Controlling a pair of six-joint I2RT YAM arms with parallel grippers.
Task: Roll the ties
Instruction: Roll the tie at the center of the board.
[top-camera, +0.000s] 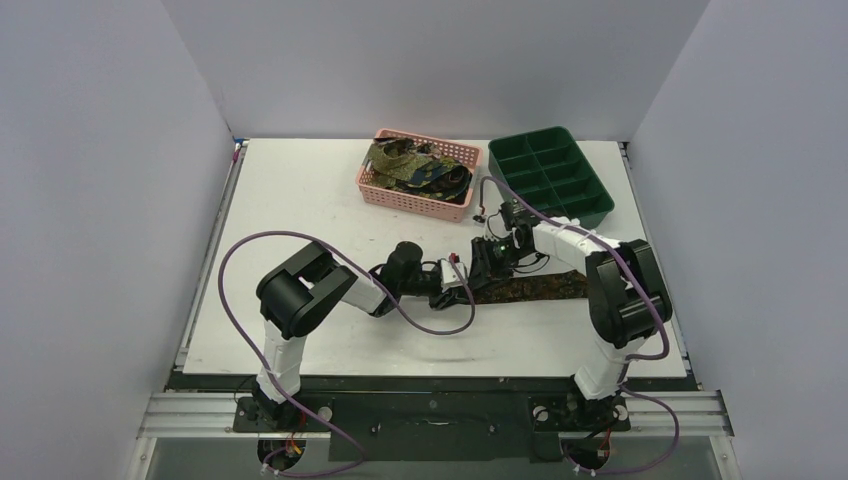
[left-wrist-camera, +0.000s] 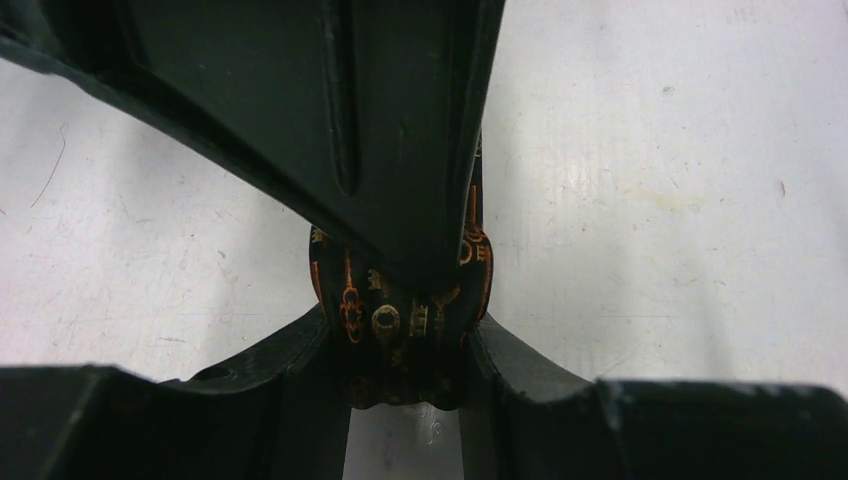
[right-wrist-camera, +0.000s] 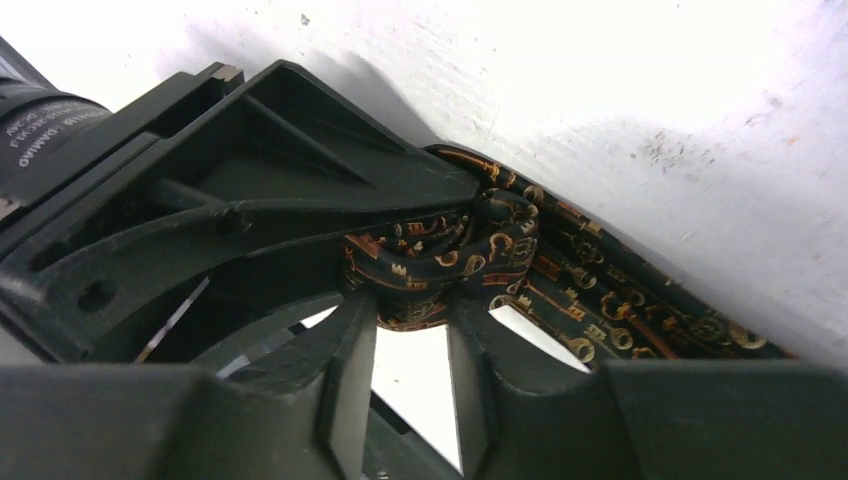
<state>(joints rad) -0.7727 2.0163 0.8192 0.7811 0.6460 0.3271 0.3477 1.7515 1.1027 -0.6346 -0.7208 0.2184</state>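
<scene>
A dark tie (top-camera: 540, 288) with gold and orange key patterns lies flat on the white table, running right from the two grippers. Its left end is rolled up. My left gripper (top-camera: 466, 284) is shut on that rolled end (left-wrist-camera: 405, 320), which sits between its fingers. My right gripper (top-camera: 490, 262) meets it from the far side and is closing on the same roll (right-wrist-camera: 440, 260); the flat length of the tie (right-wrist-camera: 620, 310) trails off to the right. Several more ties (top-camera: 415, 166) lie heaped in the pink basket.
The pink mesh basket (top-camera: 385, 195) stands at the back centre. A dark green tray with compartments (top-camera: 585, 205) stands to its right, just behind my right arm. Purple cables loop from both arms over the table.
</scene>
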